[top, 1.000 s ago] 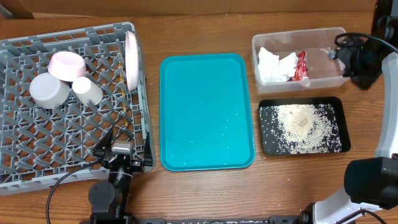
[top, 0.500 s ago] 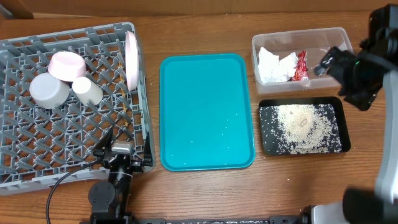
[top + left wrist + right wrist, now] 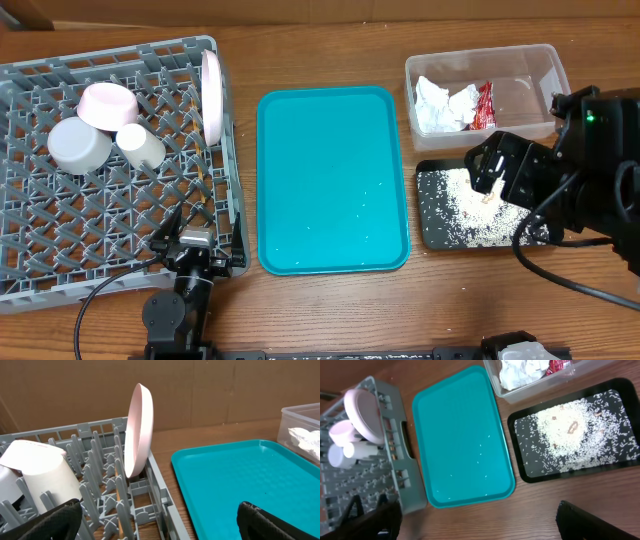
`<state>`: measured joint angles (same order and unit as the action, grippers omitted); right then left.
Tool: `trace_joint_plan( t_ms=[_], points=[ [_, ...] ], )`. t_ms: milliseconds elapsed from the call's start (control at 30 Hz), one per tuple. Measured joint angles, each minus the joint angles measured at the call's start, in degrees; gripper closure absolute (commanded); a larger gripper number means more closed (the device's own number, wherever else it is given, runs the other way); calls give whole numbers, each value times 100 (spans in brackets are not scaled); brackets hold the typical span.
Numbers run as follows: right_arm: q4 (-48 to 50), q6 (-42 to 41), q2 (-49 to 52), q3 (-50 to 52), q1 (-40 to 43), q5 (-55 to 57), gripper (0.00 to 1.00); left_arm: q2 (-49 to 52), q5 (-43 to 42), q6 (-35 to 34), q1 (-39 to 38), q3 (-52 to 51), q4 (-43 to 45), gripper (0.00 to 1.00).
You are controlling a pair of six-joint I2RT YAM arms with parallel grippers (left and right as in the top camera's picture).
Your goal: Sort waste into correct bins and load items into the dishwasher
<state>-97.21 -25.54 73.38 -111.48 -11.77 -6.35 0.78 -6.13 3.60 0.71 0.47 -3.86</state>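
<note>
The grey dishwasher rack (image 3: 60, 240) at the left holds an upright pink plate (image 3: 211, 95), a pink bowl (image 3: 107, 104), a grey bowl (image 3: 80, 145), a white cup (image 3: 141, 146) and wooden chopsticks (image 3: 119, 497) between the tines. The clear tub (image 3: 545, 60) contains the white napkin (image 3: 440, 103) and red wrapper (image 3: 484, 105). Rice scraps (image 3: 470, 205) cover the black tray (image 3: 430, 238). My left gripper (image 3: 195, 243) hangs open and empty at the rack's near right corner. My right gripper (image 3: 488, 168) is open and empty above the black tray.
A teal tray (image 3: 330, 180) with a few stray grains lies between the rack and the two bins. Bare wooden table runs along the front edge (image 3: 520, 510). The right arm's body hides the right ends of the tub and black tray in the overhead view.
The right arm swung from beside the clear tub at the far right, forward and leftward, to over the black tray. The left arm stayed still.
</note>
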Motion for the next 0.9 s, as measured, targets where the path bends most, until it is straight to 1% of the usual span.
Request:
trace_joint_plan(
  t_ms=[167, 367, 467, 533, 700, 833, 900],
  points=[
    [0, 267, 17, 31, -2, 26, 0, 2, 0, 0, 0, 0, 2, 0],
    [4, 361, -42, 42, -2, 317, 0, 0, 0, 0, 0, 0, 0, 0],
    [70, 387, -212, 160, 0, 509, 0, 0, 0, 0, 0, 0, 2, 0],
    [284, 402, -457, 378, 26, 575, 0, 2, -2, 0, 0, 0, 2, 0],
    [1429, 442, -1537, 1523, 278, 625, 0, 2, 2, 0, 0, 0, 2, 0],
    [2621, 455, -2625, 2955, 404, 551, 0, 2, 22, 0, 0, 0, 0, 0],
    [3329, 461, -3213, 3882, 424, 511, 0, 0, 33, 0, 0, 0, -2, 0]
  ],
)
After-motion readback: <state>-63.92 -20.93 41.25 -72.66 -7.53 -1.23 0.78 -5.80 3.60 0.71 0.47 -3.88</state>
